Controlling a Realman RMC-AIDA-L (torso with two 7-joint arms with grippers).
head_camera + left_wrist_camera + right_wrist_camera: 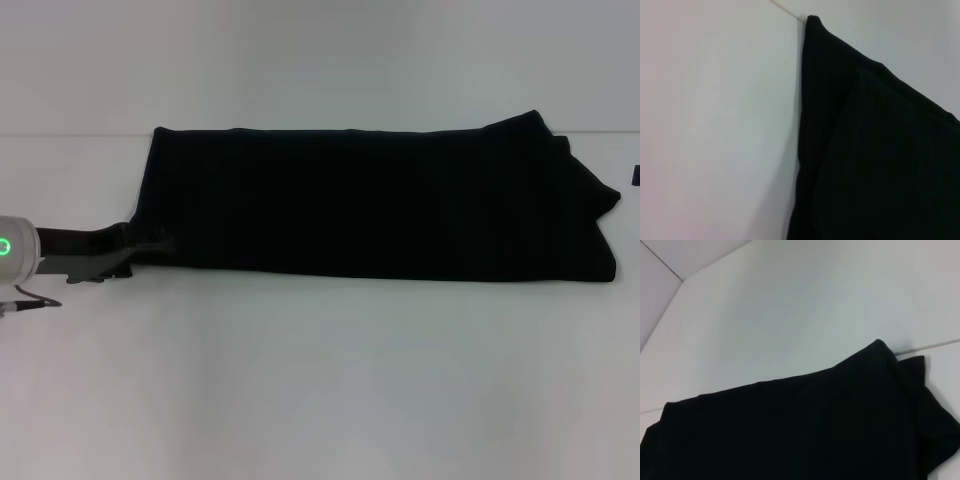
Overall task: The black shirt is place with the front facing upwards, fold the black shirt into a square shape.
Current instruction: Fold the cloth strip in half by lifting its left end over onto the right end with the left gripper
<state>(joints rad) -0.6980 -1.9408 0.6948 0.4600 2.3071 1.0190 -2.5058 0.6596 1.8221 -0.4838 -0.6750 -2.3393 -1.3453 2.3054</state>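
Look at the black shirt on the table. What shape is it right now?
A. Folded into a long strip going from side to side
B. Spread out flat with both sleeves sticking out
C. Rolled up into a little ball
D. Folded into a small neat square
A: the black shirt lies as a long, wide band across the white table, and the left hand is at its near left corner.

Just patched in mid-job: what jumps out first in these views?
The black shirt dominates: it lies folded into a long band across the far half of the white table, no lettering showing. The left gripper sits at the band's near-left corner. The right arm is out of the head view.
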